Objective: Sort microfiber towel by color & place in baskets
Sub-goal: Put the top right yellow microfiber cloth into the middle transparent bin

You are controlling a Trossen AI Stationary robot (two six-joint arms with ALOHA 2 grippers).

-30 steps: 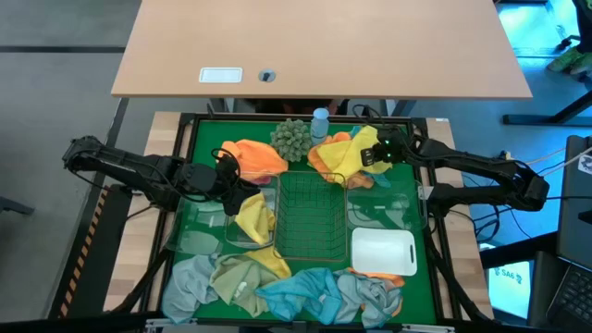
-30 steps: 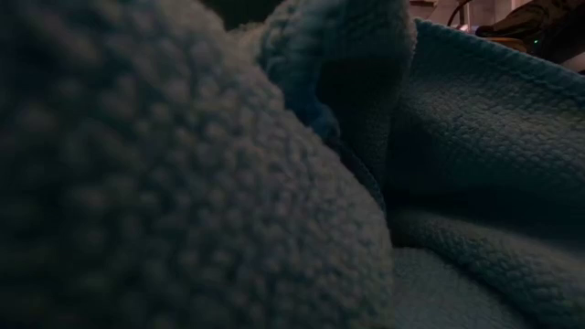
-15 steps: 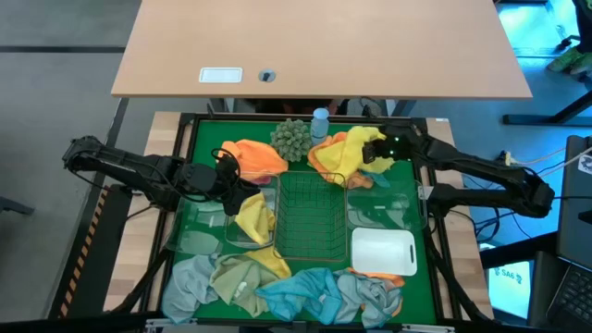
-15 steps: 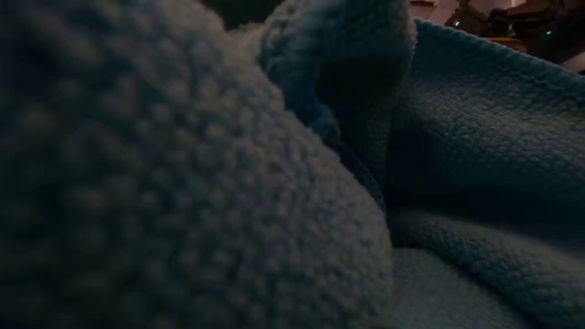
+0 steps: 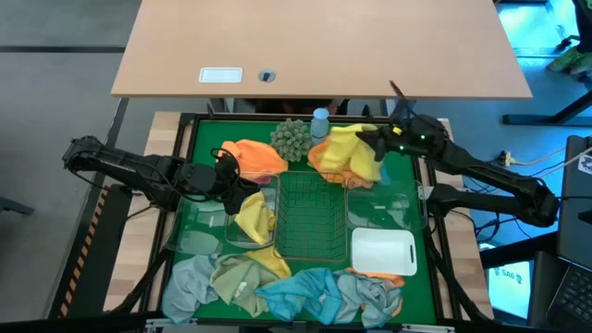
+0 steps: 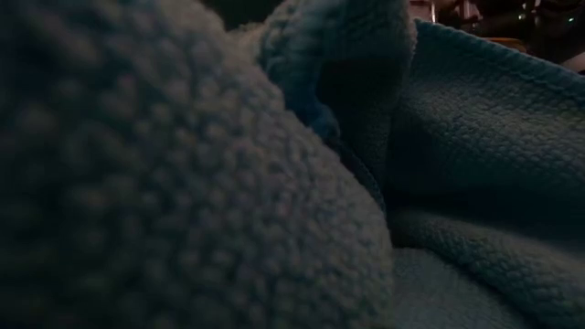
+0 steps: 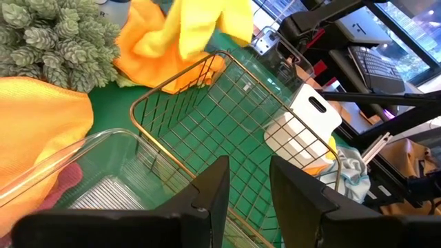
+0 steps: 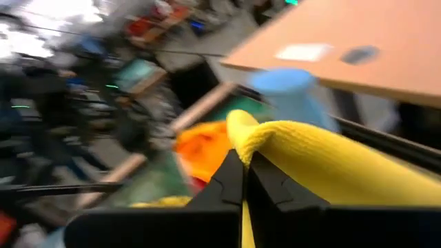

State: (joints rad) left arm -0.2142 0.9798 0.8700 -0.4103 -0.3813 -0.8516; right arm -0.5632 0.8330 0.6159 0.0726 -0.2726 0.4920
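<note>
My right gripper (image 5: 370,141) is shut on a yellow towel (image 5: 356,154), raised over an orange towel (image 5: 326,163) at the far right of the green mat. My left gripper (image 5: 239,183) is open and empty, above the clear bin (image 5: 250,215) that holds a yellow towel (image 5: 255,218). The dark wire basket (image 5: 313,217) stands mid-mat, between this bin and another clear bin (image 5: 379,205). A third clear bin (image 5: 199,229) is at the left and a white cutting board (image 5: 384,250) at the near right. The low view is filled by a blue towel (image 6: 274,183). My right gripper pinches a bunched fold at the yellow towel's top (image 8: 241,134) between its two fingers (image 8: 227,180). The towel hangs below the fingers, and its lower part (image 5: 363,168) drapes down to the orange towel.
A second orange towel (image 5: 254,157), a grey-green spiky ball (image 5: 291,139) and a small blue bottle (image 5: 320,120) lie along the far edge. Grey, yellow and blue towels (image 5: 296,287) are heaped along the near edge.
My right gripper has gone up and a little toward the far edge, still shut on the yellow towel. The towel's top has been drawn up with it, and the cloth now hangs longer below the fingers over the orange towel.
</note>
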